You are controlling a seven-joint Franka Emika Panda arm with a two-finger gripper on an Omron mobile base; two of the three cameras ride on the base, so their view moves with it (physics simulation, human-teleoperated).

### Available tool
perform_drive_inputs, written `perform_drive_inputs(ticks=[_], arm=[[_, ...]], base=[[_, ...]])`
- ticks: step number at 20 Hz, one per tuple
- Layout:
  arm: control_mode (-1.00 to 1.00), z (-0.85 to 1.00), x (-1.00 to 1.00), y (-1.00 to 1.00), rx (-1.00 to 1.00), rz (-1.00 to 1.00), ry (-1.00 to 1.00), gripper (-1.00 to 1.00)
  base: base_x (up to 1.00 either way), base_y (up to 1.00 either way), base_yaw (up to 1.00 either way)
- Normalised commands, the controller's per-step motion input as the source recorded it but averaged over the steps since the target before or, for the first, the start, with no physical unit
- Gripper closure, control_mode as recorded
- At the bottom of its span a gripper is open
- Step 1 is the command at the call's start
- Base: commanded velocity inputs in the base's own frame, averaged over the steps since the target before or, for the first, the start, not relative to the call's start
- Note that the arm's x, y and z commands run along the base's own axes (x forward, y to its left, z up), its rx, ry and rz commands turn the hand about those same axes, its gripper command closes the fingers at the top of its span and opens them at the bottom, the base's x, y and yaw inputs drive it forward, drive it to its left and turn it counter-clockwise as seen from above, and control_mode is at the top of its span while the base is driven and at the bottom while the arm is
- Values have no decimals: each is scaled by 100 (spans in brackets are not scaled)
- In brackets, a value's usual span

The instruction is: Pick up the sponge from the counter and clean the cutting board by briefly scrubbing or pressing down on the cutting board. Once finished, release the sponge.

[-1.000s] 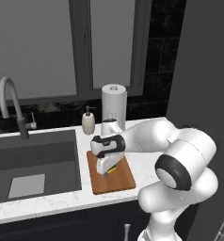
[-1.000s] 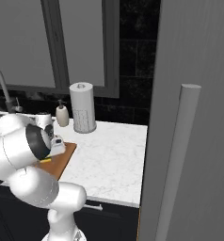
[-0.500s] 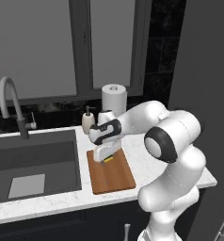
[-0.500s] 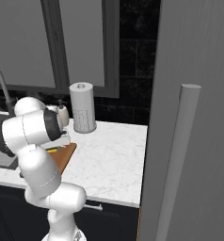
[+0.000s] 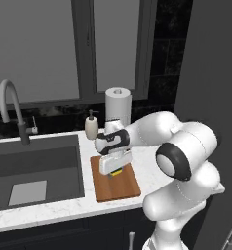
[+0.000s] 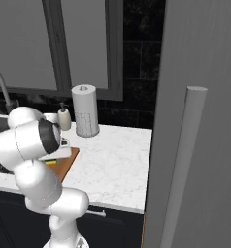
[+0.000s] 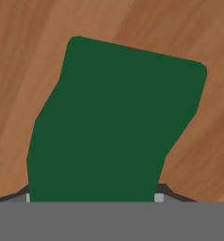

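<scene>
Kitchen worktop under a dark window: a white marbled counter runs along a black tiled wall.

Fingers: they sit either side of the sponge, pinching it; in the hand view only their dark tips show at the sponge's lower corners. The green top layer faces the camera there, with wood grain of the board all round it.

Gripper: pointed down over the rear half of the board, sponge showing yellow just under the hand. Whether the sponge touches the wood or sits just above it cannot be told. In the right base view a sliver of yellow sponge shows at the board, largely hidden behind the arm.

Board: lies flat on the counter, just right of the sink, long side running front to back.

Surroundings: a soap bottle stands just behind the board, a paper towel roll beside it to the right, near the wall. A faucet rises at the sink's back edge. A pale grey rectangle lies in the basin. A tall grey panel takes up the right of the right base view.
</scene>
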Motion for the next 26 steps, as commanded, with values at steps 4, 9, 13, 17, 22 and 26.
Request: perform_drive_inputs(ticks=[4,9,13,17,22,26], arm=[[-100,-3,-98,-1,0,-3,0,100],[-100,0,-100,0,0,-2,0,100],[-100,0,-61,0,0,-1,4,100],[-100,0,10,0,0,0,11,100],[-100,0,86,0,0,0,12,100],[-100,1,97,0,0,-1,10,100]], base=[[0,0,0],[0,0,0],[0,0,0],[0,0,0],[0,0,0],[0,0,0]])
